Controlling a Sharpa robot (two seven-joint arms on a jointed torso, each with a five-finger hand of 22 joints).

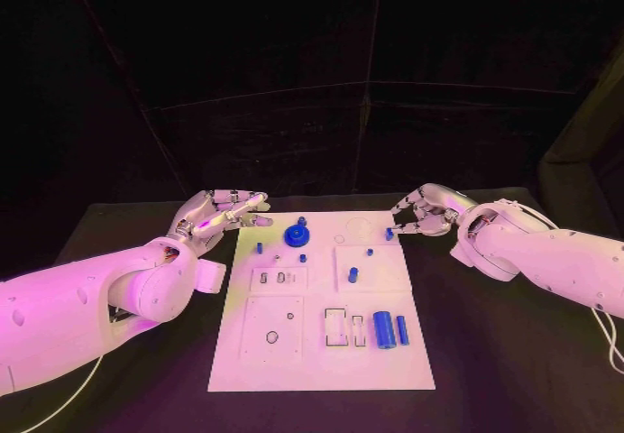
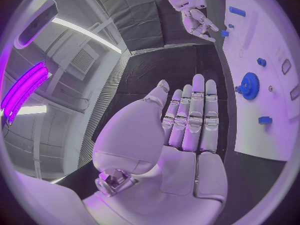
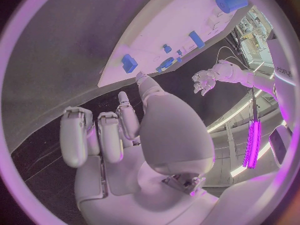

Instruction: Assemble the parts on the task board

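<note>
Hands first, from nine o'clock across: left hand (image 1: 218,214) hovering off the far-left corner of the task board (image 1: 390,356), palm bare, fingers (image 2: 197,112) stretched straight and close together, gripping nothing. Board itself a flat white plate on the black worktop (image 1: 507,361), stiff and matte, with shallow outlined recesses. Toward eleven o'clock on it, a blue gear (image 1: 297,236), toothed at the rim with a raised hub: likely rigid light plastic, best pinched by the hub or across the teeth from above. Just beside it, small blue pegs (image 1: 259,247), short and smooth, probably slippery and easy to tip, calling for a fine fingertip pinch. Toward five o'clock, a blue cylinder (image 1: 385,329) lying flat with a slimmer blue rod (image 1: 403,330) just beside: round, smooth, apt to roll, so better taken across the middle of the barrel. At one o'clock, right hand (image 1: 423,215) poised at the board's far-right edge near a small blue piece (image 1: 389,234), fingers (image 3: 75,137) curled inward round nothing, thumb jutting toward the board, not touching any part.
</note>
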